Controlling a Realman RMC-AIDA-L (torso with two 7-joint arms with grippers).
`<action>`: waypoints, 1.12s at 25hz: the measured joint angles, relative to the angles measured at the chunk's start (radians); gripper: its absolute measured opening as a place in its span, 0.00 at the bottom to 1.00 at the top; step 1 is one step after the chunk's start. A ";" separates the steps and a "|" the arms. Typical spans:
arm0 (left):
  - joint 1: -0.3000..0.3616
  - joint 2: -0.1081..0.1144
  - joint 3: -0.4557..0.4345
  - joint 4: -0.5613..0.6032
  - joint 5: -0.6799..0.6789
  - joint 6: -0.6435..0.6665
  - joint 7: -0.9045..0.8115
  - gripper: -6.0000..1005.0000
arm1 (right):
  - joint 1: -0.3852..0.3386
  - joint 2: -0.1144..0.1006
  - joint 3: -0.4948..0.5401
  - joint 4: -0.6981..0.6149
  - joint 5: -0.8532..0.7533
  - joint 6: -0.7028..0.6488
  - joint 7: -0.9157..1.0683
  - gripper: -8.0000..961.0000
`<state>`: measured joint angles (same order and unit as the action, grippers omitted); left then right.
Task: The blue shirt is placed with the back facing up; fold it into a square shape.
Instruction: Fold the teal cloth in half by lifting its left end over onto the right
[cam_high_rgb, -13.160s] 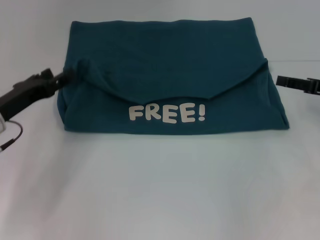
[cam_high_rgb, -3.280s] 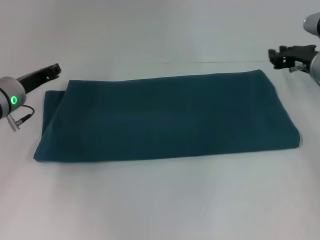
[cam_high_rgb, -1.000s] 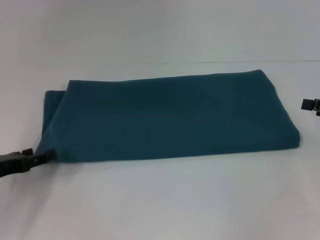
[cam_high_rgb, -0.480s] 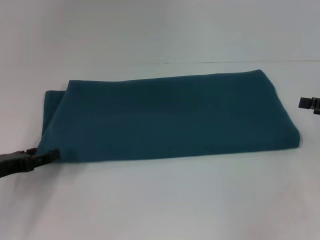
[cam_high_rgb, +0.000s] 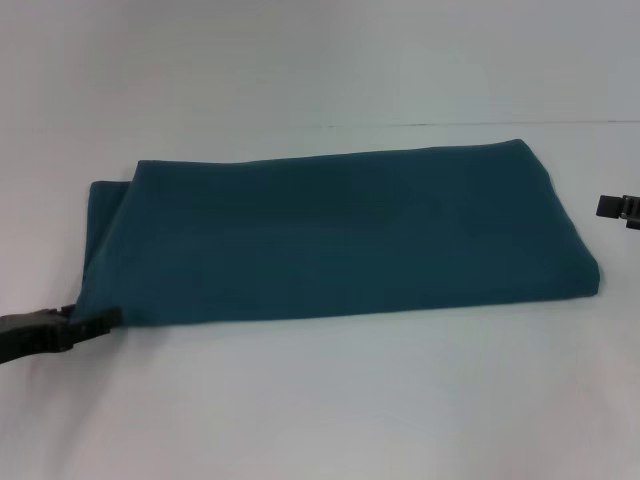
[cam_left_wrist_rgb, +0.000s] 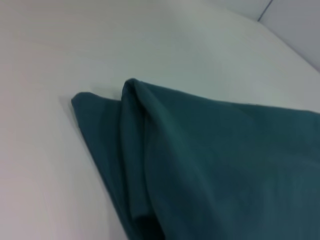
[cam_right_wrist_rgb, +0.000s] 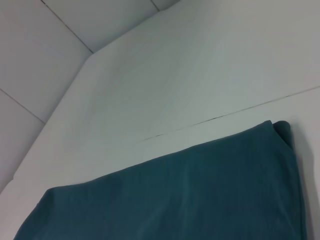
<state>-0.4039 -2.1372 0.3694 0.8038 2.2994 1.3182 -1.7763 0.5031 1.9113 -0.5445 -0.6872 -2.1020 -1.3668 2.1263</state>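
Left gripper (cam_high_rgb: 105, 322) at the blue shirt (cam_high_rgb: 340, 235) near-left corner, touching; jaw state unreadable. Right gripper (cam_high_rgb: 612, 206) cut off at frame edge, just off shirt's right side, state unclear. Shirt folded flat, long rectangle on white table (cam_high_rgb: 320, 410). All views show stacked layers (cam_left_wrist_rgb: 135, 150).

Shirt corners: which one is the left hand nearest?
The near-left corner of the blue shirt; the left hand sits right at it, while the other three corners lie well away.
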 joint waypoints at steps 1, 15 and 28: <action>-0.001 -0.001 0.003 0.000 0.006 -0.007 0.000 0.71 | 0.000 0.000 0.000 0.000 0.000 0.000 -0.001 0.87; -0.015 -0.002 0.013 0.003 0.011 -0.019 -0.001 0.32 | 0.000 0.003 0.000 0.003 -0.003 0.006 -0.002 0.87; -0.015 0.004 0.009 0.006 0.011 -0.021 -0.002 0.02 | 0.005 0.007 -0.010 0.028 -0.111 0.043 0.009 0.87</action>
<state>-0.4191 -2.1332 0.3787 0.8100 2.3102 1.2968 -1.7778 0.5084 1.9182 -0.5541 -0.6596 -2.2128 -1.3240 2.1355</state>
